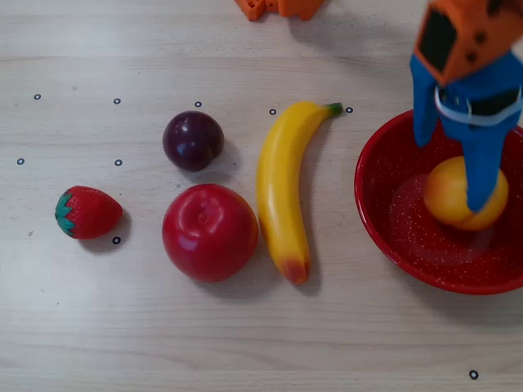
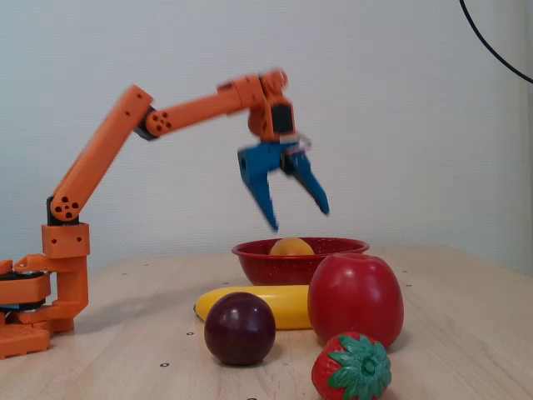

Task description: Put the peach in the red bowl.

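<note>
One peach (image 1: 449, 192) lies inside the single red bowl (image 1: 392, 220), at the right edge of the overhead view. The blue gripper (image 2: 300, 218) hangs above the bowl with its fingers spread apart, holding nothing. Left of the bowl lie one banana (image 1: 280, 188), one red apple (image 1: 209, 232), one dark plum (image 1: 193, 140) and, farthest left, one strawberry (image 1: 87, 212). No writing or brand can be read on anything.

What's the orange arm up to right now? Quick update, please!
Gripper raised above the red bowl, jaws open, empty. Peach resting inside bowl. Nothing in the way.
</note>
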### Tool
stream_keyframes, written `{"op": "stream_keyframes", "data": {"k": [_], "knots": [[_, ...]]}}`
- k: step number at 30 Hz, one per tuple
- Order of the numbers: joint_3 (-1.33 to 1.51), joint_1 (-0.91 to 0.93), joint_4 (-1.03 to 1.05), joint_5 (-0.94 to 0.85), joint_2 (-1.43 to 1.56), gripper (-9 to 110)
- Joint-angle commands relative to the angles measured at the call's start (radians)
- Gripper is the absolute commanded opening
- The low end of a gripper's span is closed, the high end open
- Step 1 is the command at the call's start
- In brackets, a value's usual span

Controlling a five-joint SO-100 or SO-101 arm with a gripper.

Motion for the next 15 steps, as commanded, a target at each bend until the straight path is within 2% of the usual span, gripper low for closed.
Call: {"op": "stream_keyframes", "data": {"k": [1,4,10,15], "knots": [[-0.075,-0.06,0.089,-0.015,0.179,12],[-0.038,-0.097,0.089,-0.014,0.252,1],[0.115,-0.178,0.083,0.011,0.42,0],[0.382,-0.253,-0.005,0.035,0.62,0]]}}
